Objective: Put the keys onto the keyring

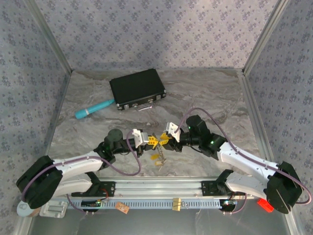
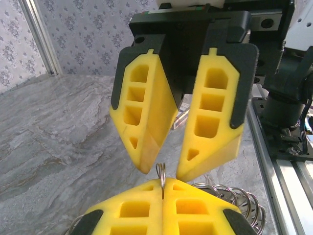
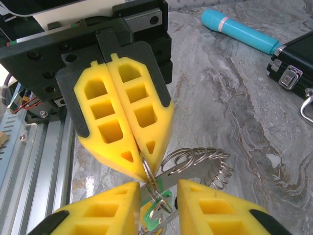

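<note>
The walls (image 1: 146, 29) are pale lilac-grey with a pattern of small darker flowers, and the table (image 1: 210, 98) is marbled grey and white. The left gripper (image 3: 146, 169) and the right gripper (image 2: 165, 172) have yellow fingers (image 2: 142, 107) with black backs. The keyring (image 3: 195, 159) is silver-grey, one key (image 3: 167, 197) is green, the case (image 1: 137, 87) is black, and the tube (image 1: 93, 108) is turquoise.

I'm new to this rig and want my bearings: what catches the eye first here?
Two yellow-fingered grippers meet nose to nose at mid-table. The left gripper has its jaws shut on a thin metal keyring, and it faces the right gripper, whose jaws are open. Behind them, toward the back wall, lie a black case and a teal tube.
</note>
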You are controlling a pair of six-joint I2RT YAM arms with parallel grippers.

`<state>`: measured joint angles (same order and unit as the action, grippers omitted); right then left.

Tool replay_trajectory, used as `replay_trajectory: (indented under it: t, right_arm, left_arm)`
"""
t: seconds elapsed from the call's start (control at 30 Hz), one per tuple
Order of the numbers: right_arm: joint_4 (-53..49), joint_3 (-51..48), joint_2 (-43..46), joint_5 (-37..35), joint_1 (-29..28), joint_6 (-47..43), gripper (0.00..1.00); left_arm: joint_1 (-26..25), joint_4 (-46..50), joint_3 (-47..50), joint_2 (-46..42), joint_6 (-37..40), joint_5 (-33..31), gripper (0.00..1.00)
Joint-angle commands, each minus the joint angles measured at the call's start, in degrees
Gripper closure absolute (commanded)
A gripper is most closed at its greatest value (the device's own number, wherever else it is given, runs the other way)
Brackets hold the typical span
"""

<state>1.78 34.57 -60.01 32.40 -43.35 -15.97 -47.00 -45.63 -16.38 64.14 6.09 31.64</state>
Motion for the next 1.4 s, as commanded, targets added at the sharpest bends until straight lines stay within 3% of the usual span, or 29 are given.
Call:
replay_trajectory:
  t: [0.0,0.27,0.4,0.43,0.47,0.5,0.53,0.6,0.73,0.9,1.1,1.37]
  right_arm:
    - [0.7,0.7,0.0,1.2,0.3,-1.2,0.77]
    - [0.8,2.3,-1.8,3.9,-0.1,-1.3,0.85]
    - [0.3,3.0,-2.1,4.4,-0.2,-1.8,1.0]
    - [-0.1,3.1,-2.1,4.5,-0.2,-2.0,1.0]
    - [-0.7,3.5,-2.0,4.4,-0.2,-2.3,1.0]
    - [-1.7,3.9,-2.0,4.4,-0.2,-2.8,1.0]
    - [-3.0,4.4,-2.0,4.1,-0.2,-3.4,1.0]
    - [-6.9,6.0,-2.2,2.3,-0.7,-5.4,1.0]
    - [-16.8,10.3,-3.8,-2.7,-2.1,-10.5,1.0]
    - [-25.4,15.3,-6.3,-7.4,-4.2,-15.0,1.0]
    - [-26.9,18.1,-7.5,-7.8,-5.3,-16.4,1.0]
    - [-29.6,20.5,-10.7,-10.1,-7.2,-17.6,1.0]
  left_arm:
    - [-0.2,-4.5,0.6,-1.7,-0.9,2.4,1.0]
    - [-0.2,-5.5,0.8,-2.0,-1.2,2.8,1.0]
    - [-0.1,-5.1,0.7,-2.2,-1.2,2.5,1.0]
    - [-0.1,-4.4,0.7,-2.3,-1.1,1.9,0.99]
    - [-0.2,-3.2,0.4,-2.5,-1.0,0.6,0.9]
    - [-0.1,-1.4,0.1,-2.9,-0.8,-1.4,0.72]
    - [-0.2,0.8,-0.4,-3.3,-0.3,-2.6,0.65]
    - [-0.1,7.0,-1.8,-4.5,2.5,-3.7,0.61]
    - [-0.1,16.9,-4.3,-6.7,6.3,-4.0,0.62]
    - [-0.2,19.9,-5.3,-7.1,7.0,-3.1,0.71]
    - [-0.3,21.0,-6.0,-6.5,7.7,-2.0,0.82]
    - [-0.3,21.1,-6.4,-6.7,7.7,-1.2,0.84]
